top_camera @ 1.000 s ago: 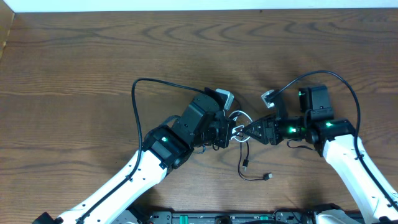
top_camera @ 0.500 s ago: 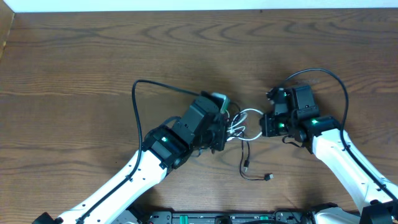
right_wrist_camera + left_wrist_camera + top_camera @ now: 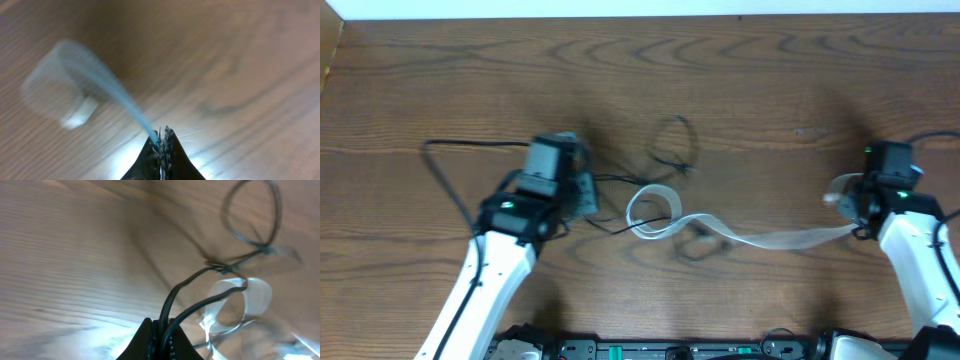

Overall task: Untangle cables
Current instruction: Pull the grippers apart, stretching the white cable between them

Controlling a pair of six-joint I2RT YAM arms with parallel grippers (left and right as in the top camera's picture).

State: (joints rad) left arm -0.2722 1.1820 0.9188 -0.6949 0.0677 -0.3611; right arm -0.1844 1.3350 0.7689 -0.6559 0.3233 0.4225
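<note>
Two far-apart grips: left gripper (image 3: pixel 161 331) on black cables (image 3: pixel 214 266), right gripper (image 3: pixel 162 136) on white cable (image 3: pixel 778 238).

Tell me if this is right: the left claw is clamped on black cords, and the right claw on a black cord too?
Not quite: the right claw is clamped on the white cord, as the right wrist view shows. The left claw does hold black cords.
</note>
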